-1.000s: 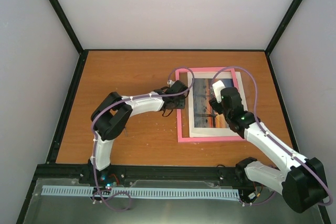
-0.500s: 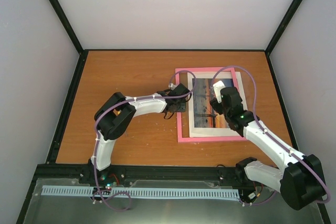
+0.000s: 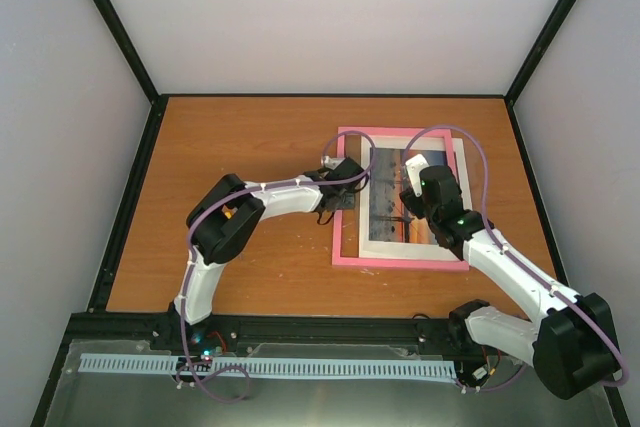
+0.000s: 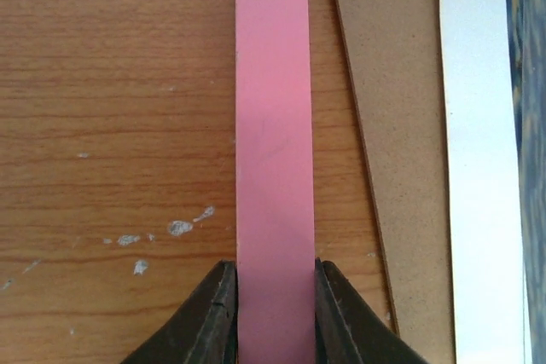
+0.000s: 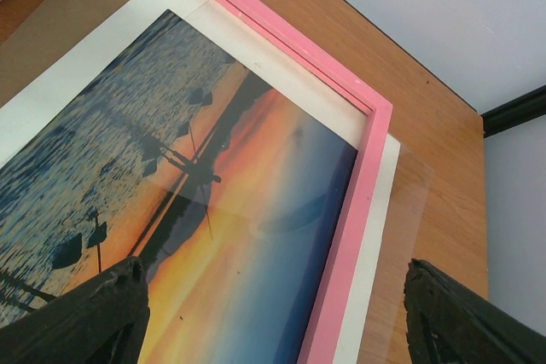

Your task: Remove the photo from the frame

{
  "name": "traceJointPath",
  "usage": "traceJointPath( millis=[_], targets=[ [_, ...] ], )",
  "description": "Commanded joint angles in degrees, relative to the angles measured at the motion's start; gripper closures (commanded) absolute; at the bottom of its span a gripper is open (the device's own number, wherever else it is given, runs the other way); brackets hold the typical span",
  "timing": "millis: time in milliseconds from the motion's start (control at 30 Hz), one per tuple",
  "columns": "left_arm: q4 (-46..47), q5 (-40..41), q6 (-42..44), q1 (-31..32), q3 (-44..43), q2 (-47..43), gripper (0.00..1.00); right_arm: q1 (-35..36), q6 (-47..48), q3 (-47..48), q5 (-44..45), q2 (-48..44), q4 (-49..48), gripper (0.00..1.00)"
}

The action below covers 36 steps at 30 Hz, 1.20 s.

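Photo (image 3: 385, 202) lies askew in frame (image 3: 400, 260) right of table (image 3: 250, 147) centre, long axis front-to-back; right gripper (image 5: 277, 317) spread wide directly above, left gripper (image 4: 275, 300) pinching frame's left rail.

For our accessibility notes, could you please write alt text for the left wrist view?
The left gripper clasps one rail of the thin bright pink picture frame between its dark fingers, on the scuffed wooden table. Right of it run a brown board, a white strip and the blue edge of the printed photo.
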<state>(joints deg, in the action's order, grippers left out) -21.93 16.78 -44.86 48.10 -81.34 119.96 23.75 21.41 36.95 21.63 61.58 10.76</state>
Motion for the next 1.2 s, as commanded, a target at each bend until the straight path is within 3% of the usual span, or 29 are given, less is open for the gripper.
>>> traceJointPath(
  millis=[0,100,333,667,1000,1167],
  targets=[
    [0.41,4.19,-3.46,0.17,-1.92,-1.01,0.94,-0.41,-0.07,0.1,-0.38,0.28,-0.39,0.2],
    [0.89,5.07,-4.71,-0.26,-2.14,-2.07,0.99,-0.4,-0.06,0.27,-0.33,0.48,-0.23,0.2],
    [4.19,2.76,-5.3,-1.53,0.12,-6.02,0.99,-0.41,-0.06,0.31,-0.54,-0.31,0.04,0.2],
    [7.04,1.42,1.02,-6.11,7.73,-13.39,0.99,-0.46,-0.04,0.32,-0.71,-0.61,0.11,0.2],
    [9.67,-2.62,14.22,-19.38,17.31,-21.02,0.99,-0.48,0.12,0.32,-1.15,-0.33,0.22,0.2],
    [15.11,-8.69,20.65,-27.3,20.78,-21.91,0.99,-0.46,0.21,0.32,-1.41,-0.16,0.31,0.2]
  ],
)
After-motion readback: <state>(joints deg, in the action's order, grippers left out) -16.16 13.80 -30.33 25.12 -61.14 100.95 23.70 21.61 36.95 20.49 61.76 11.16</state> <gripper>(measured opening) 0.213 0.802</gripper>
